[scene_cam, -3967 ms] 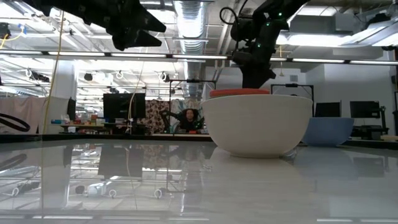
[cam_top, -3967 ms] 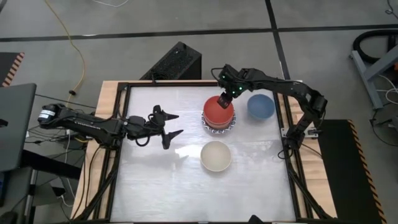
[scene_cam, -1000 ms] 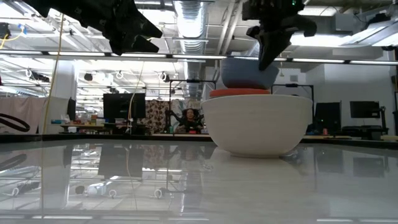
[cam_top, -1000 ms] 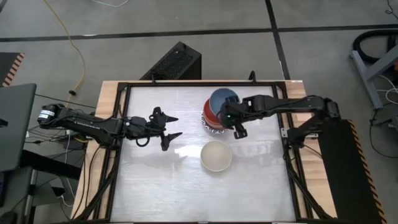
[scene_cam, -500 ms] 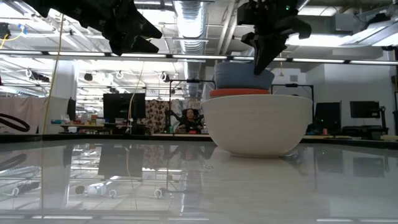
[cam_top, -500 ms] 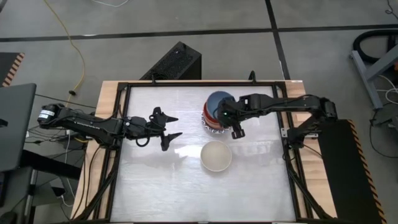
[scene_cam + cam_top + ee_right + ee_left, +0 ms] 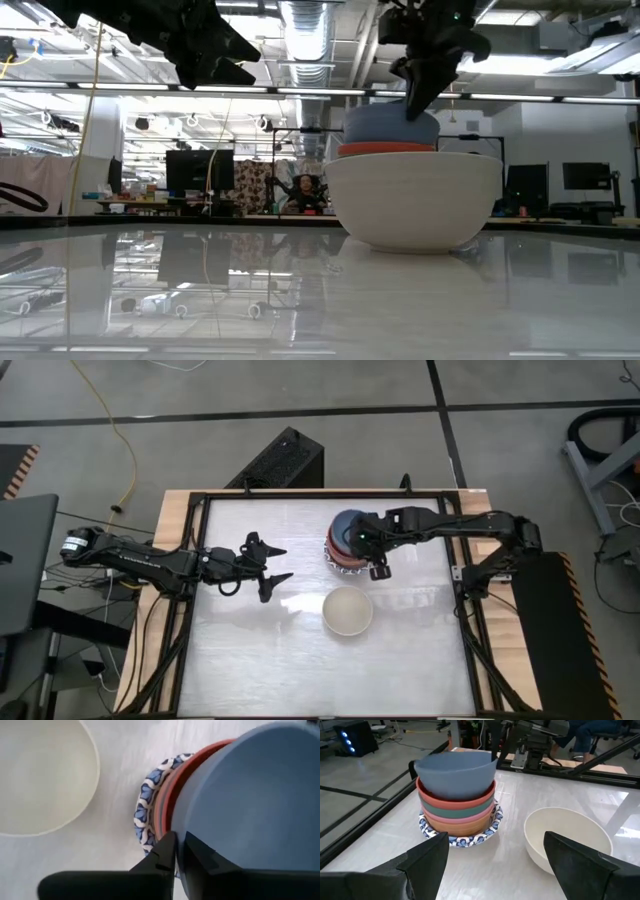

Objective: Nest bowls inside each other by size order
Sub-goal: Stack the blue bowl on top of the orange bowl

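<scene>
Nearest the low camera, ahead of the stack, the cream bowl (image 7: 414, 200) sits alone and upright on the tabletop (image 7: 260, 650), apart from the stack and not yet nested.

Behind it, the stack (image 7: 457, 805) is built on a white bowl with a blue-patterned rim (image 7: 460, 836); orange/pink, green and red bowls are layered above it. The blue bowl (image 7: 455, 772) is seated on top, in the red bowl (image 7: 457, 800), slightly tilted.

Step in hand, as judged: the blue bowl is being placed into the stack. The right claw (image 7: 370, 550) is closed on the blue bowl's rim, at the stack's side toward the cream bowl; in the right wrist view one finger is seen inside the wall and one outside. The bowl is therefore held at its edge, not under the claw's centre.

Next move, as judged: the fingers should be opened and the claw lifted straight up, clear of the rim, so the bowl is not dragged off the stack. The cream bowl looks wider than the blue one, so its place in the order needs checking.

Farthest from the stack, the left claw (image 7: 268, 565) is held open above the tabletop, well apart and idle.
</scene>
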Controlling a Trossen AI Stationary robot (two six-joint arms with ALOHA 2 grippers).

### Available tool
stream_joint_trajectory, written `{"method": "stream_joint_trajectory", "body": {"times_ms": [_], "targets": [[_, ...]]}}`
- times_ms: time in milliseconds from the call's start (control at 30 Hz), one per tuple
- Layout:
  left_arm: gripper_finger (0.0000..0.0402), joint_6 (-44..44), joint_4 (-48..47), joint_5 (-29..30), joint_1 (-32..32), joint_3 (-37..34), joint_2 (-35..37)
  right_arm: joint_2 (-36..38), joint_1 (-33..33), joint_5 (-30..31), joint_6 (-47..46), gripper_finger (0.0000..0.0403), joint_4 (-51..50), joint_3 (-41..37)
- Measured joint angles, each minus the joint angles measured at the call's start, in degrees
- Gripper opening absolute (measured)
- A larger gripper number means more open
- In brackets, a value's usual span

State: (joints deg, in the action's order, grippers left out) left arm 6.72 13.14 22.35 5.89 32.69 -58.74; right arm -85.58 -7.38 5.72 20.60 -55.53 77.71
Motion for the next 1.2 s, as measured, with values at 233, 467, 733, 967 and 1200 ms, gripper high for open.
{"method": "stream_joint_trajectory", "body": {"times_ms": [233, 467, 733, 967, 1200], "targets": [[0.0314, -0.02, -0.02, 0.0, 0.0, 0.0, 0.0, 0.0, 0.21, 0.04, -0.18, 0.0059, 2.45, 0.0], [0.0314, -0.02, -0.02, 0.0, 0.0, 0.0, 0.0, 0.0, 0.09, 0.49, -0.95, 0.006, 2.49, 0.0], [0.0314, 0.0, -0.24, 0.0, 0.0, 0.0, 0.0, 0.0, 0.09, 1.85, -2.8, 0.0109, 2.51, 0.0], [0.0314, -0.02, -0.24, 0.0, 0.0, 0.0, 0.0, 0.0, 0.09, 1.91, -2.75, 0.0183, 2.28, 0.14], [0.0314, -0.02, -0.71, 0.0, 0.0, 0.0, 0.0, 0.02, 0.75, 2.31, -3.65, 0.019, -0.29, 5.87]]}}
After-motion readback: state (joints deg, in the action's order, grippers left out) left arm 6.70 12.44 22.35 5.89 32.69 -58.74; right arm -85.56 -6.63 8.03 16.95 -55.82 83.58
